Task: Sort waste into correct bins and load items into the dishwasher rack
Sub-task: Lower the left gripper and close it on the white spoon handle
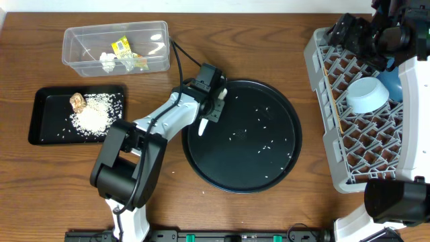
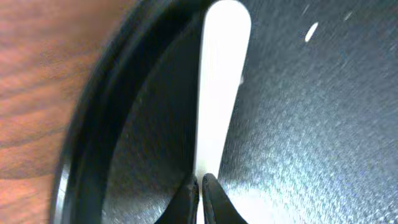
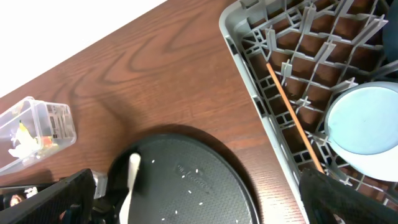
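Overhead: the clear plastic tub (image 1: 115, 46) sits far left on the wooden table (image 1: 255, 27), with the yellow-green wrapper (image 1: 123, 47) and the crumpled white tissue (image 1: 107, 62) inside it. Just near of it is the black rectangular tray (image 1: 47, 101), which carries a rice pile (image 1: 94, 115) and the brown food lump (image 1: 77, 101) at the pile's far-left edge. The round black tray (image 1: 222, 168) lies mid-table with loose rice grains (image 1: 265, 124) scattered over it. The left gripper (image 1: 213, 113) is over the tray's left rim, and a white utensil (image 1: 203, 126) slants out from its tips. The dishwasher rack (image 1: 316, 60) is at the right; in it a pale-blue bowl (image 1: 367, 94) lies upturned, and a blue bowl (image 1: 396, 86) beside it is mostly hidden. The right arm (image 1: 393, 33) hangs over the rack's far end. Left wrist: the fingertips are pressed together on the end of the flat white utensil, whose rounded far end lies on the tray floor just inside the rim. One rice grain shows at far right. Right wrist: the right gripper (image 3: 202, 205) has its fingers spread wide, at the two lower corners of the frame, and nothing is between them. A thin wooden stick (image 3: 292, 118) rests in the rack to the left of the upturned bowl.
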